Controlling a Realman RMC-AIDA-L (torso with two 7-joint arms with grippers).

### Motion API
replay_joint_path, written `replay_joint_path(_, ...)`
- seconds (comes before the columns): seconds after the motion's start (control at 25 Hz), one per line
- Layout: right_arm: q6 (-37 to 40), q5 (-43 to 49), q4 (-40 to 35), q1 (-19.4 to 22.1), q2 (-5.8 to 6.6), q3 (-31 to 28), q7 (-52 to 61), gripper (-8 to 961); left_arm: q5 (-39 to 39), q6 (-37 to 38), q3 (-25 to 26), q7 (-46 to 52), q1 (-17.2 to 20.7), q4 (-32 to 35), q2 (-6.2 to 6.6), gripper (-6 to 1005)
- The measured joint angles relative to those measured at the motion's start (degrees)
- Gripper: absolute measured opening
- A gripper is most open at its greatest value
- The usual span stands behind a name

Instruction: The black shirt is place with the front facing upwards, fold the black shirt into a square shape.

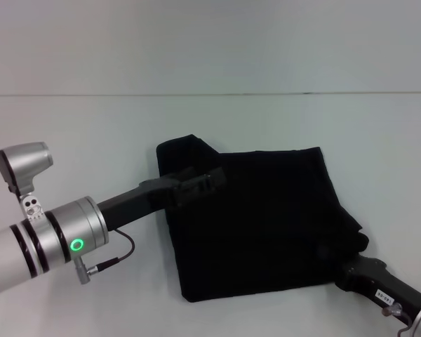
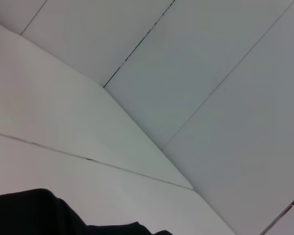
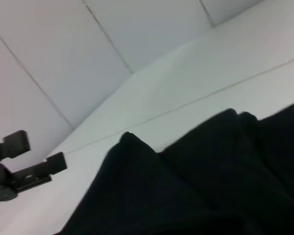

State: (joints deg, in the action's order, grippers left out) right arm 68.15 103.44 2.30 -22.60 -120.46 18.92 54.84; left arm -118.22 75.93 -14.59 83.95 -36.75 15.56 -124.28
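Going left to right, the left hand [image 1: 200,184] is hovering with parted fingers over the limp, light black shirt [image 1: 266,225] lying half-folded on the surface [image 1: 91,126], probably best pinched at an edge, while the right hand [image 1: 352,270] is reaching its near right corner, grip untellable.

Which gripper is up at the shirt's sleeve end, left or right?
The left gripper: it lies over the black shirt beside the sleeve flap at the far left corner. The right gripper sits at the near right edge.
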Motion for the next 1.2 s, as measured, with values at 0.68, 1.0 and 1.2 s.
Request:
replay_joint_path(0.68, 9.8, 0.7, 0.1, 1.0, 0.29, 3.9, -5.1, 0, -0.1, 0.9, 1.4, 2.2, 2.2, 2.5, 0.38, 891)
replay_joint_path(1.0, 12.3, 0.7, -0.6, -2.1, 0.25, 4.8, -9.8, 7, 0.1, 1.0, 2.1, 3.5, 5.0, 4.0, 0.35, 891)
replay_joint_path(1.2, 24.9, 0.7, -6.8, -1.3, 0.64, 4.6, -8.5, 146, -0.1, 0.6, 2.0, 2.7, 5.2, 4.1, 0.35, 891)
